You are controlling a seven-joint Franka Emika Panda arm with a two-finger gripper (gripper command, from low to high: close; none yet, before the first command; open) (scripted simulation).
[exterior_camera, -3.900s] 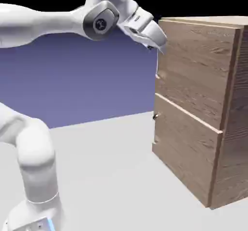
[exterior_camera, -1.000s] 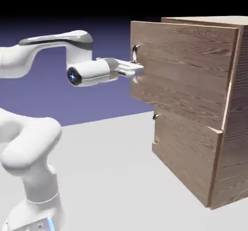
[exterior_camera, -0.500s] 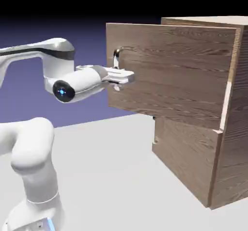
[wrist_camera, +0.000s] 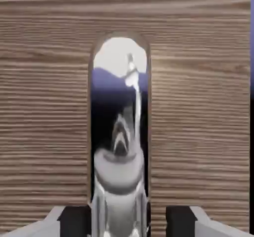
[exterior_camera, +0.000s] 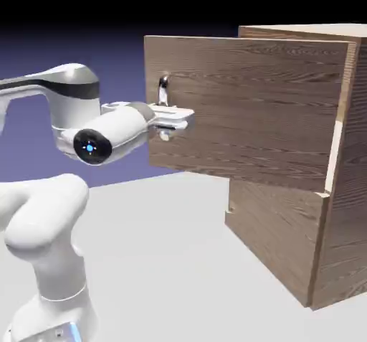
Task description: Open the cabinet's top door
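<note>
The cabinet (exterior_camera: 344, 161) of light brown wood stands at the exterior view's right. Its top door (exterior_camera: 251, 104) is swung well out from the front, with its free edge toward the exterior view's left. A small curved metal handle (exterior_camera: 163, 89) sits near that edge. My gripper (exterior_camera: 173, 121) reaches level from the left and is open around the handle's lower part. In the hand view the shiny handle (wrist_camera: 119, 171) rises between my two grey fingertips (wrist_camera: 74, 222), and the door's wood grain (wrist_camera: 44, 107) fills the rest of the picture.
The lower, shorter wood panel (exterior_camera: 276, 233) stays flush with the cabinet below the swung door. The grey table (exterior_camera: 158, 262) stretches between my base and the cabinet. My forearm and elbow (exterior_camera: 93, 143) hang at the door's left.
The top door has swung further out toward the exterior view's left. My gripper and forearm moved left with the handle, the fingers open around it.
</note>
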